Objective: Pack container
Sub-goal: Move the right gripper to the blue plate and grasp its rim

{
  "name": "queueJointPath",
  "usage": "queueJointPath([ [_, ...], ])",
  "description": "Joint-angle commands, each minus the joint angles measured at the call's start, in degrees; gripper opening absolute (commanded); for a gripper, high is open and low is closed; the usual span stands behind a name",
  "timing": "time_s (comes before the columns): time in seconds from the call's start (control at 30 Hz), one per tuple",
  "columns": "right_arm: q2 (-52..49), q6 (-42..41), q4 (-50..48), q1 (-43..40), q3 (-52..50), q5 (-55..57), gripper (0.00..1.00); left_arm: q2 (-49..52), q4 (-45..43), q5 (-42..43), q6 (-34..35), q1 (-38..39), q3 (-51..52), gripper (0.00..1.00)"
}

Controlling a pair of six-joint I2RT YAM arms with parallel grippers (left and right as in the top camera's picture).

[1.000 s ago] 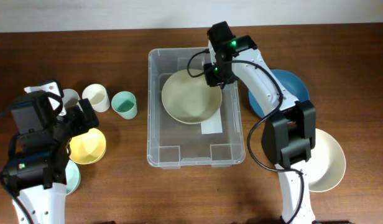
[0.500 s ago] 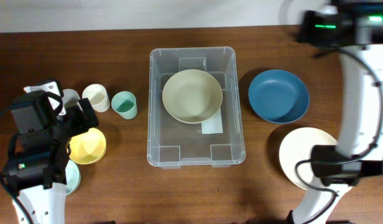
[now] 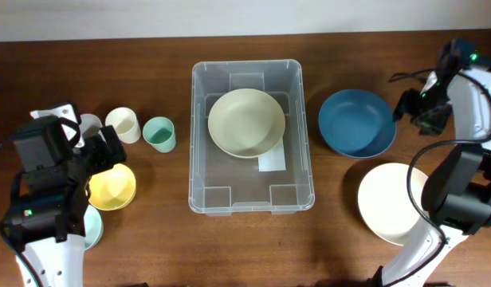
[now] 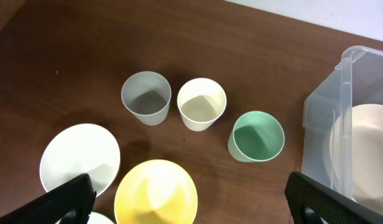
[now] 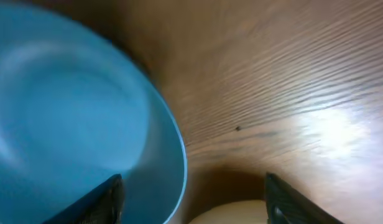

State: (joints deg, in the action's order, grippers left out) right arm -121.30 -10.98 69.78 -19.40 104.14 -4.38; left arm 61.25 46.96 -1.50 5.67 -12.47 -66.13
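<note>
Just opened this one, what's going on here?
Two robot arms are packing dishes into a clear container. A cream bowl already sits inside it. The right gripper hovers open and empty by the rim of a blue bowl, with a white plate close by. The left gripper hangs wide open above three cups and a yellow bowl, holding nothing.

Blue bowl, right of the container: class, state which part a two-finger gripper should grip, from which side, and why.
Probably the right-hand rim of the blue bowl, from above, one finger inside: it sits upright, too wide to span, and the right gripper is nearest.
</note>
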Motion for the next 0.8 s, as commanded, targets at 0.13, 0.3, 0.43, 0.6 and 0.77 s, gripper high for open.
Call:
queueJointPath([
  [0.13, -0.35, 1.55, -15.58, 0.37, -13.79, -6.16, 0.67, -0.20, -0.22, 0.26, 0.52, -0.33, -0.90, 1.00],
  [0.3, -0.39, 1.55, -19.96, 0.37, -17.35, -6.62, 0.61, -0.20, -0.26, 0.26, 0.52, -0.33, -0.90, 1.00],
  [0.43, -0.59, 1.55, -20.13, 0.37, -17.38, -6.62, 0.43, -0.20, -0.44, 0.26, 0.52, -0.33, -0.90, 1.00],
  [0.6, -0.59, 1.51, -20.13, 0.37, -17.35, -6.62, 0.11, -0.20, -0.44, 0.26, 0.52, -0.33, -0.90, 1.00],
  [0.77, -0.59, 0.00, -20.20, 0.20, -17.09, -7.74, 0.04, -0.20, -0.63, 0.26, 0.52, -0.33, -0.90, 1.00],
])
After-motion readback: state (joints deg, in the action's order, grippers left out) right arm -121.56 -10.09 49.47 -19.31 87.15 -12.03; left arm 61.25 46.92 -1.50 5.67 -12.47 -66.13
